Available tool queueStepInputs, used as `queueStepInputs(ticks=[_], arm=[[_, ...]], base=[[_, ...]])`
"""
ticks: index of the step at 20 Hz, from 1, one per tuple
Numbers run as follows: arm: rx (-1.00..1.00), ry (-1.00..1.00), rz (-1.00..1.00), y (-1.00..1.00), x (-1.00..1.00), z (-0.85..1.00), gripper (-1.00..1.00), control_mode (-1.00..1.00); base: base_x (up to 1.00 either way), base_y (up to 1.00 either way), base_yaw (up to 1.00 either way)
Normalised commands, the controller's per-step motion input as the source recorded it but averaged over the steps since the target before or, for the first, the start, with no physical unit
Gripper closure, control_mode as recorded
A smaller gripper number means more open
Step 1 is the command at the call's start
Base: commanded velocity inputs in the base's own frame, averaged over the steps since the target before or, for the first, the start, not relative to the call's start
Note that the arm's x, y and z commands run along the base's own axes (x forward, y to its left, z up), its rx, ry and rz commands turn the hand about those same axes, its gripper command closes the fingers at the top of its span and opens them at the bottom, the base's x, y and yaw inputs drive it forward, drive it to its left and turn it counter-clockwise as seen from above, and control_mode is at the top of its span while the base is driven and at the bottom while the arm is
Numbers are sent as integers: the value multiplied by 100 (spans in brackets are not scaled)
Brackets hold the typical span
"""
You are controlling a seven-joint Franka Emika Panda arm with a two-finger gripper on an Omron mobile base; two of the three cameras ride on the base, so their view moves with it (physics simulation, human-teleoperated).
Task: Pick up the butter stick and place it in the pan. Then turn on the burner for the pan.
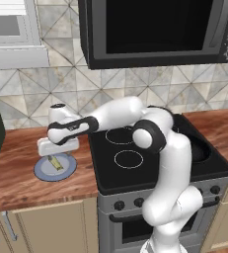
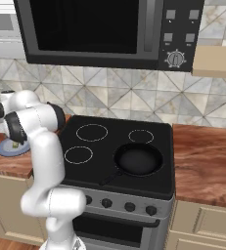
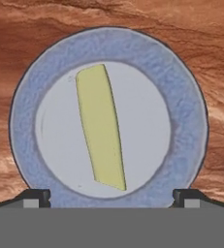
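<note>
counter (image 3: pixel 108 14): grained wood | plate (image 3: pixel 181 97): matt grey-blue | cooktop (image 2: pixel 109 146): glossy black glass

You are looking at a butter stick (image 3: pixel 100 127) lying on a plate (image 3: pixel 181 101) sitting on the counter (image 1: pixel 21 183) left of the cooktop (image 2: pixel 104 146), where the pan (image 2: pixel 139 160) is resting at the front right, with a microwave (image 2: pixel 104 29) hanging above.

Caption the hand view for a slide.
Open end effector poised above the butter stick lying on a grey-blue plate on the wooden counter.
</note>
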Motion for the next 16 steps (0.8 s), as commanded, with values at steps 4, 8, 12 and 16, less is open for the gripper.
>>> queueStepInputs(ticks=[4,8,12,16], arm=[[-1,0,0,5,14,-13,-100,-100],[0,2,0,2,9,-24,-100,-100],[0,5,0,5,3,-19,-100,-100],[0,4,0,5,2,-18,-100,-100]], base=[[0,0,0],[0,0,0],[0,0,0],[0,0,0]])
